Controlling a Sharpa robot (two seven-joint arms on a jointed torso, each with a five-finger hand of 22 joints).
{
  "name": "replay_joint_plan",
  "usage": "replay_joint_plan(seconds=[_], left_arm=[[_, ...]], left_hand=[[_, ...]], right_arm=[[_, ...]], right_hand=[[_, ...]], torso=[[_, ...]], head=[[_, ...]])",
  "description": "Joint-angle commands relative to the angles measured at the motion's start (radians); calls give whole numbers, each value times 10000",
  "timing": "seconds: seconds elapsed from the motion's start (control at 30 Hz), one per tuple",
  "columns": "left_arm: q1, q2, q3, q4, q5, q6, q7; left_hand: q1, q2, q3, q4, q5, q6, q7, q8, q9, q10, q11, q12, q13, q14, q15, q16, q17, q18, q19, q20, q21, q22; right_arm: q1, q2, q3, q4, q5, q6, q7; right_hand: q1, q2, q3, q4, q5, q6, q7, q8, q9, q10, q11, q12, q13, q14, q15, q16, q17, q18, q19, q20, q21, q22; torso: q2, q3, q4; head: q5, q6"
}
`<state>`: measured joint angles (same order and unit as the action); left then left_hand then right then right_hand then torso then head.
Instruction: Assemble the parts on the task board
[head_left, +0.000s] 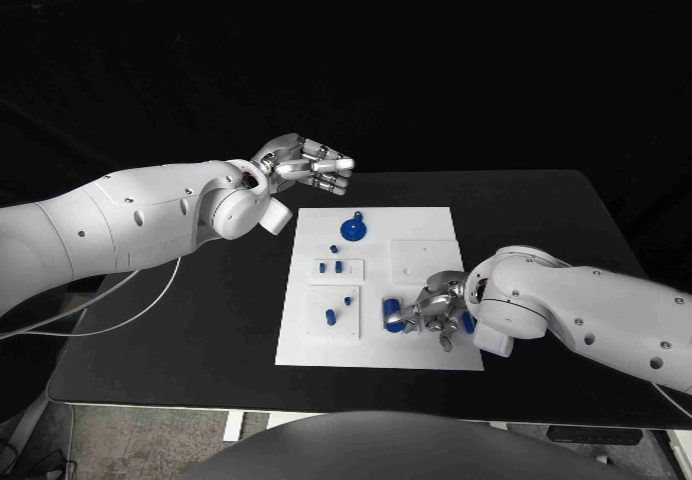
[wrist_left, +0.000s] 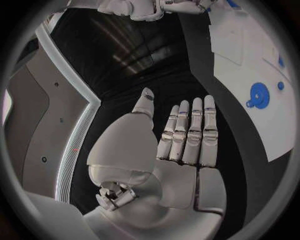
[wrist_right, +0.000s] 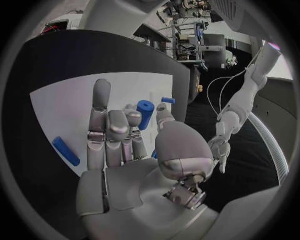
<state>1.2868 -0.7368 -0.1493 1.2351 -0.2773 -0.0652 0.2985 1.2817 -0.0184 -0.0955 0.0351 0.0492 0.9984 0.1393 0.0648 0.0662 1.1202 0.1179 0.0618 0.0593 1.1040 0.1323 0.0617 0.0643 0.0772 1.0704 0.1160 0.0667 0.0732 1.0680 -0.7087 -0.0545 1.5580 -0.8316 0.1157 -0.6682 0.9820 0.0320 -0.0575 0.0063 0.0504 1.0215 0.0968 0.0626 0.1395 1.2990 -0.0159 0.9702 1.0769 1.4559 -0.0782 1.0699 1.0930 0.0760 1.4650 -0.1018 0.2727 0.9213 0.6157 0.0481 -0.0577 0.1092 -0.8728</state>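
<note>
**Right hand above the board, left hand idle off the board**

The black table (head_left: 202, 330) carries the white task board (head_left: 378, 285) at centre, black backdrop behind. At its 5 o'clock corner the right hand (head_left: 436, 312) hovers empty above the blue cylinder parts (wrist_right: 144, 113). The left hand (head_left: 306, 162), fingers straight and side by side, holding nothing, hovers off the 11 o'clock corner. A round blue part (head_left: 353, 229) lies near 12 o'clock.

One white task board (head_left: 378, 290) is shown on one black table (head_left: 548, 210); about seven blue parts (head_left: 352, 230) and two hands (head_left: 306, 160) are counted.
</note>
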Motion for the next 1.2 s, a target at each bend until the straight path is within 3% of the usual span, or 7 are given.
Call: replay_joint_plan(seconds=[0.03,0.33,0.47,0.63,0.7,0.93,1.2], left_arm=[[2,-6,4,8,60,141,48],[2,-17,3,-20,60,150,48],[2,-20,3,-23,60,152,43],[2,-18,3,-21,60,163,40],[2,-19,3,-20,60,166,37],[2,-18,2,-24,60,198,20],[2,-15,1,-22,60,230,0]], left_hand=[[-22,137,-26,-54,-21,3,74,-2,-1,0,76,-8,0,73,6,6,11,-3,86,18,41,-12],[-22,137,-26,-54,-21,3,74,-2,-1,0,76,-8,0,73,6,6,11,-3,86,18,41,-12],[-22,137,-26,-54,-21,3,74,-2,-1,0,76,-8,0,73,6,6,11,-3,86,18,41,-12],[-22,137,-26,-54,-21,3,74,-2,-1,0,76,-8,0,73,6,6,11,-3,86,18,41,-12],[-26,166,-57,-64,-21,10,75,-1,-1,11,74,-6,1,72,5,6,11,0,88,18,41,-12],[-38,179,-65,-55,-21,8,74,-3,-1,9,74,-8,0,71,6,5,11,-1,88,19,41,-12],[-67,204,-76,-32,-21,7,73,-3,-1,4,74,-8,0,67,8,5,11,-1,82,19,38,-13]], right_arm=[[-33,-181,-27,86,-272,243,59],[-33,-509,-17,357,-376,451,138],[-33,-541,-16,373,-400,484,128],[-33,-517,-16,345,-427,441,130],[-33,-489,-15,331,-432,394,135],[-33,-378,-15,284,-403,276,133],[-33,-197,-15,153,-336,211,87]], right_hand=[[76,-177,59,-66,13,18,-44,14,20,74,36,73,23,15,-20,-23,24,88,49,23,-32,19],[280,-636,663,32,145,-15,-36,14,82,78,43,139,37,15,-7,40,54,117,43,45,-5,57],[502,-556,674,-183,1179,3,-35,12,87,78,39,145,35,11,-9,40,52,119,38,44,0,66],[580,-248,858,-398,2081,82,-52,11,80,82,20,144,27,12,-20,46,53,112,37,35,5,75],[375,9,1041,-369,2850,147,-74,11,62,93,1,155,35,15,-35,51,56,106,41,23,13,83],[-198,119,1605,-565,2885,556,-194,24,102,150,-72,167,42,19,-84,75,71,75,50,-17,32,110],[-452,323,2028,-698,2577,1468,-536,16,1012,231,-284,44,8,23,-245,29,67,-131,76,-193,11,89]], torso=[[-6,3,-13],[2,1,-8],[3,4,-3],[4,0,4],[3,0,5],[4,-9,4],[1,-11,16]], head=[[32,2],[2,2],[-23,2],[-27,2],[-36,2],[-45,2],[-52,2]])
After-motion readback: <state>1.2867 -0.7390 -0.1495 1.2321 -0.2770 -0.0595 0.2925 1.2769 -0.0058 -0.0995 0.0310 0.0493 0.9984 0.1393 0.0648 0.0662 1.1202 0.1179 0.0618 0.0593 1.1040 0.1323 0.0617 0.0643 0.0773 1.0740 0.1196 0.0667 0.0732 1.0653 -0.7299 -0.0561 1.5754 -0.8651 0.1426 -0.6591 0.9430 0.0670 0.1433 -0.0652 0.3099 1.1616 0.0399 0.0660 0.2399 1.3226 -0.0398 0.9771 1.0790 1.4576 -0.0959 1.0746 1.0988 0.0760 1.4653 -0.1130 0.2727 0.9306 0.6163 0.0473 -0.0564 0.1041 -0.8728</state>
